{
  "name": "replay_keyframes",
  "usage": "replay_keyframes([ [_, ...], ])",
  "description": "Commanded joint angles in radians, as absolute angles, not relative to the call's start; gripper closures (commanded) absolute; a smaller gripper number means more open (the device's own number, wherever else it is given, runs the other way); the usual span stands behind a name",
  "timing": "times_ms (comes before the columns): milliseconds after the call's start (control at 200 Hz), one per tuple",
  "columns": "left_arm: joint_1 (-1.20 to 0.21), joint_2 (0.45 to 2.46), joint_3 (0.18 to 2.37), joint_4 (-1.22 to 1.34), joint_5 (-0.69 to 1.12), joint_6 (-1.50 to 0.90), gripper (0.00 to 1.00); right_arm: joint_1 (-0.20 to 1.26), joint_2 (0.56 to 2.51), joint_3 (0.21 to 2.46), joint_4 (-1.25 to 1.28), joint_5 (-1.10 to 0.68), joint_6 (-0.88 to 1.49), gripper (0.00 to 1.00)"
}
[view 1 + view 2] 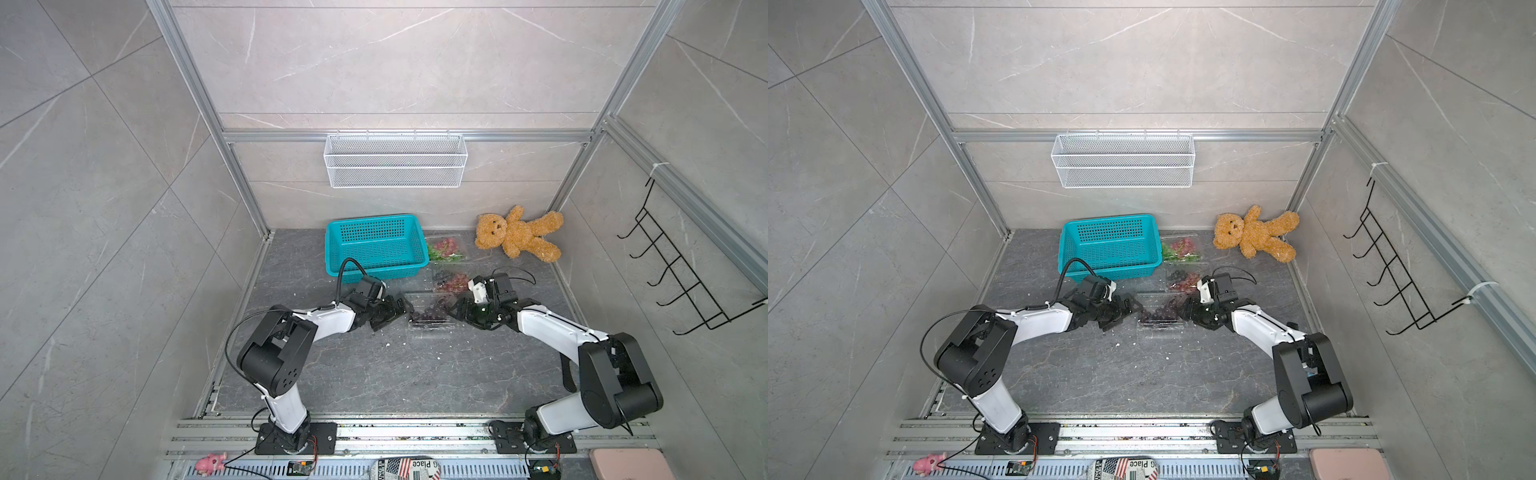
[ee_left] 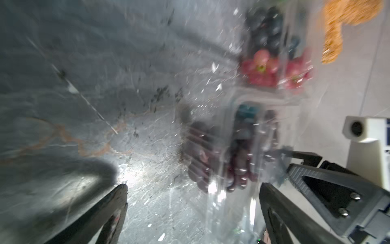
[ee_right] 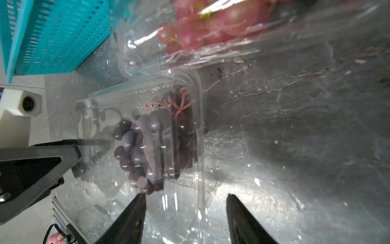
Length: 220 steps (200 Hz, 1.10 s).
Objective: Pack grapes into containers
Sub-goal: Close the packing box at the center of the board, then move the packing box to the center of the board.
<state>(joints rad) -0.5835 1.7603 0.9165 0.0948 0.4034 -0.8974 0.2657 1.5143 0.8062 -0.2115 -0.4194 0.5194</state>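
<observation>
While ungrasped, dark grapes (image 1: 430, 314) beside left gripper (image 1: 398, 314).

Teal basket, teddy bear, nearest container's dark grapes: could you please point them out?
teal basket (image 1: 376, 249), in a top view, bare mesh floor
teddy bear (image 1: 517, 237), in a top view, belly
dark grapes (image 1: 428, 314), in a top view, middle of bunch

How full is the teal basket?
Empty. In both top views the teal basket shows only its bare perforated floor, nothing inside.
</observation>
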Motion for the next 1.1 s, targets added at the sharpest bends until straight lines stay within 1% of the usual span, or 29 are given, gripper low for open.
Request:
replay_keyframes([
  [0,-0.603,1.778,0.989,0.129,0.459,-0.906,0.01,0.272,1.543,0.830,-0.178,-0.441,0.521,0.37],
  [200,-0.615,1.821,1.031,0.140,0.469,-0.918,0.01,0.271,1.533,0.831,-0.192,-0.435,0.510,0.39],
  [539,-0.700,1.861,1.088,0.138,0.461,-0.938,0.01,0.248,1.464,0.822,-0.262,-0.423,0.473,0.41],
  [888,-0.771,1.916,1.154,0.141,0.465,-0.961,0.01,0.136,1.394,0.766,-0.339,-0.443,0.420,0.41],
  [1093,-0.791,1.946,1.187,0.153,0.471,-0.980,0.01,0.092,1.376,0.764,-0.375,-0.420,0.413,0.41],
])
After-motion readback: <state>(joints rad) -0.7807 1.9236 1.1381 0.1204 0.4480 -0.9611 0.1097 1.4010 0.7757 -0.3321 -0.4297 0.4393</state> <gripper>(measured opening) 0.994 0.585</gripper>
